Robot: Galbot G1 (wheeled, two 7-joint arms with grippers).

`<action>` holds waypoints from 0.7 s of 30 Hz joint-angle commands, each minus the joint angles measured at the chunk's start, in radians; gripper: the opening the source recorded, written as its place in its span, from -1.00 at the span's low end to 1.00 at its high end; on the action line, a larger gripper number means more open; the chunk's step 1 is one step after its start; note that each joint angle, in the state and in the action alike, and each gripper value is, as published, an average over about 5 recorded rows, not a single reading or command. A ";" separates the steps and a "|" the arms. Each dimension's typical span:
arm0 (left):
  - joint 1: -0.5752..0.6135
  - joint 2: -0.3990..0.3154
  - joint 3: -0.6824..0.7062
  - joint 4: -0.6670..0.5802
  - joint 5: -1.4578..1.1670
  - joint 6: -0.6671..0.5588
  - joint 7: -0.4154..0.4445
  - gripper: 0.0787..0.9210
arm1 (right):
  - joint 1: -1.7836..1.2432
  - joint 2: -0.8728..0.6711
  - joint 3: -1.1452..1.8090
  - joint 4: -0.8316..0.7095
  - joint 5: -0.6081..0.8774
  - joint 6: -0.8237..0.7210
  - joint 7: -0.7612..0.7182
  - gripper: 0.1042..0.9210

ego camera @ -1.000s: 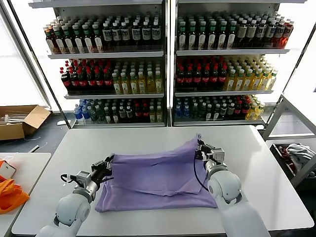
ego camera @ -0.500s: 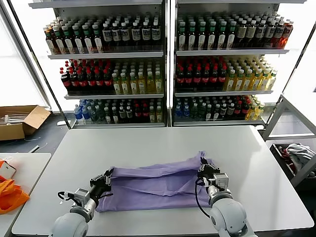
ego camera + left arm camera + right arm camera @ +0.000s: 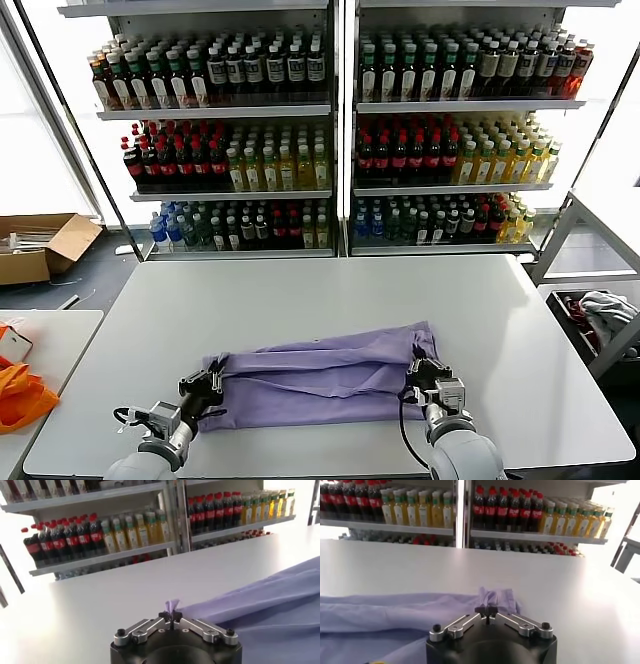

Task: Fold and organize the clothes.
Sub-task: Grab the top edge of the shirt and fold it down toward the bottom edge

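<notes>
The lavender T-shirt [image 3: 315,376] lies folded into a long band across the near half of the white table [image 3: 330,290]. My left gripper [image 3: 207,381] is shut on the shirt's left edge, low over the table; in the left wrist view a tuft of purple cloth [image 3: 172,605] sticks up between its closed fingertips [image 3: 171,616]. On the shirt's right edge my right gripper [image 3: 422,372] is also shut, and the right wrist view shows bunched fabric [image 3: 495,597] pinched just beyond its tips [image 3: 487,611]. The shirt's printed pattern does not show.
Shelves of bottled drinks [image 3: 330,130] stand behind the table. An orange fabric [image 3: 20,395] lies on a side table at the left, a cardboard box [image 3: 40,245] sits on the floor behind it, and a bin with grey-white garments [image 3: 605,315] stands at the right.
Both grippers have drawn the shirt's held edge toward me and down. The raised cloth has come down over the lower layer, making a flatter, narrower band.
</notes>
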 commanded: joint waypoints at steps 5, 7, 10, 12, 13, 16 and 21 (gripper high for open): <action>0.048 -0.019 -0.010 -0.006 0.083 -0.006 0.024 -0.98 | -0.049 0.010 -0.007 -0.015 -0.035 0.009 0.003 -0.99; 0.044 -0.025 -0.009 -0.002 0.090 -0.007 0.025 -0.98 | -0.059 0.013 -0.011 -0.014 -0.040 0.012 0.005 -0.99; 0.038 -0.032 -0.007 0.000 0.100 -0.008 0.023 -0.98 | -0.070 0.013 -0.017 -0.015 -0.047 0.020 0.005 -0.99; 0.034 -0.034 -0.008 -0.001 0.102 -0.006 0.018 -0.98 | -0.073 0.012 -0.019 -0.015 -0.051 0.024 0.004 -0.99; 0.033 -0.035 -0.009 -0.003 0.103 -0.004 0.015 -0.98 | -0.073 0.012 -0.020 -0.013 -0.052 0.026 0.005 -0.99; 0.031 -0.034 -0.020 -0.014 0.106 0.006 0.009 -0.98 | -0.071 0.011 -0.019 -0.004 -0.058 0.026 0.008 -0.99; 0.035 -0.020 -0.062 -0.059 0.110 0.040 0.012 -0.80 | -0.066 -0.003 -0.012 0.010 -0.081 0.022 0.001 -0.93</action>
